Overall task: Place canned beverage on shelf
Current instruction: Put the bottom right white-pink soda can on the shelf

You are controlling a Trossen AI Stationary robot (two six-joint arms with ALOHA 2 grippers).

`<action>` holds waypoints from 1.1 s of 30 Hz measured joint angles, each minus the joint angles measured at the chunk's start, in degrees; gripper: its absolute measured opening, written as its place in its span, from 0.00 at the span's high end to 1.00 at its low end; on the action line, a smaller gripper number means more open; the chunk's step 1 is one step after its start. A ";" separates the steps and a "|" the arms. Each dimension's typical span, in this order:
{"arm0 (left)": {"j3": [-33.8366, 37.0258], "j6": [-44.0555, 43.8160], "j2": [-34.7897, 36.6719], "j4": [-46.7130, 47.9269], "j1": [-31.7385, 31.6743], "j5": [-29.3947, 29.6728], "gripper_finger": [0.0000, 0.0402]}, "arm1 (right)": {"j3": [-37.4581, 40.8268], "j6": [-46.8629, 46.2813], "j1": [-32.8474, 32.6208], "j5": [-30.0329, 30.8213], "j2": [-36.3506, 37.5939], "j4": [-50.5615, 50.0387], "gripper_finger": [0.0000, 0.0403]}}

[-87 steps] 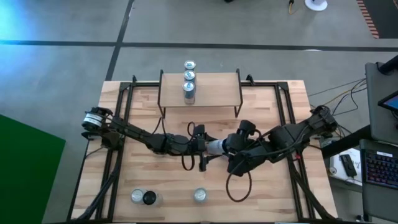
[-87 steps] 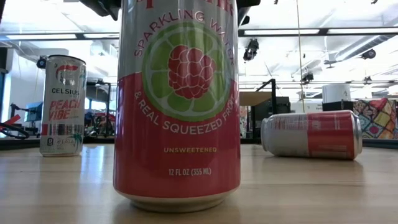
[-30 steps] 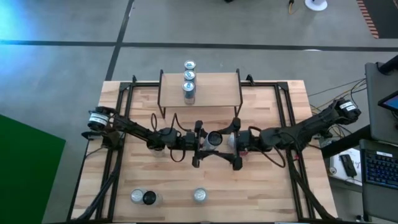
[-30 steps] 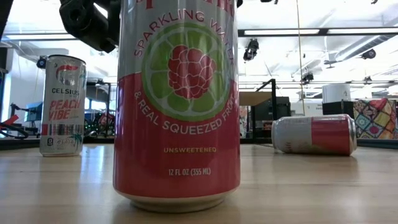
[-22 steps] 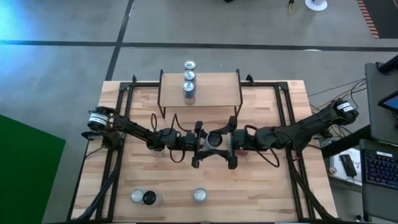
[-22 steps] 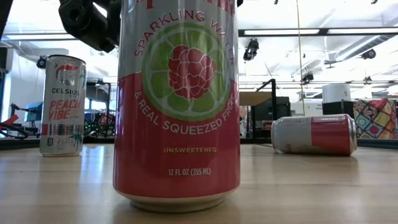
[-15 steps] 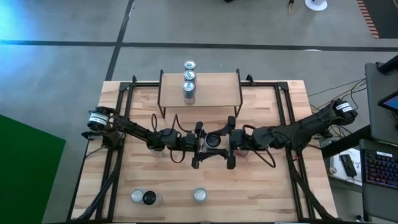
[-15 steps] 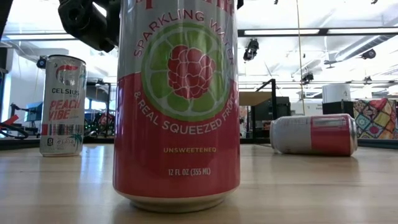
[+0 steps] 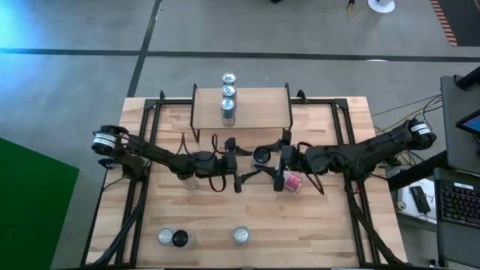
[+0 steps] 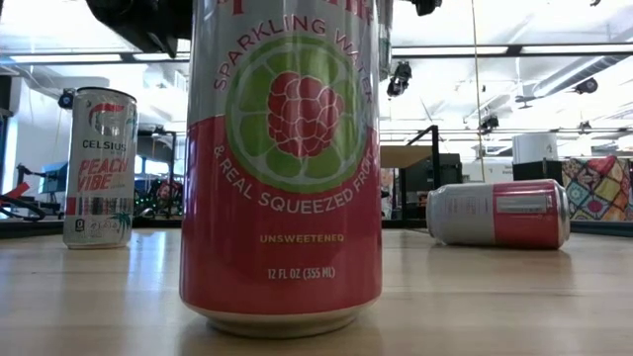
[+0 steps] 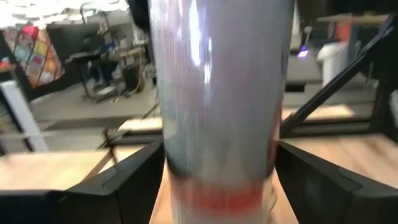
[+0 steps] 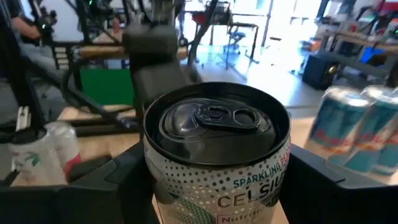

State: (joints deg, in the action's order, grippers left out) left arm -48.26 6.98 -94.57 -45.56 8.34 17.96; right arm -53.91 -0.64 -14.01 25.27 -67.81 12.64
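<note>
we see a pink sparkling water can (image 10: 284,168) upright at centre, closest to us. at nine o'clock a white celsius can (image 10: 100,166) stands farther back. at three o'clock another can (image 10: 497,213) lies on its side on the wooden tabletop (image 10: 495,297).

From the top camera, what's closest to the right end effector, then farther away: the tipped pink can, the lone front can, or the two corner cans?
1. The tipped pink can, lying right beside the right end effector, near the middle.
2. The lone front can, standing at the front edge, about halfway along it.
3. The two corner cans, at the front left, farthest away.
</note>
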 joint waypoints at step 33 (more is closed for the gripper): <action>20.86 0.87 22.05 -1.72 -3.86 21.61 0.30 | -22.57 -0.20 52.35 -53.14 -25.14 0.53 0.35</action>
State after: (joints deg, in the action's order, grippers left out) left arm -27.40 7.85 -72.51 -47.28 4.48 39.57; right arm -76.48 -0.84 38.34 -27.87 -92.95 13.17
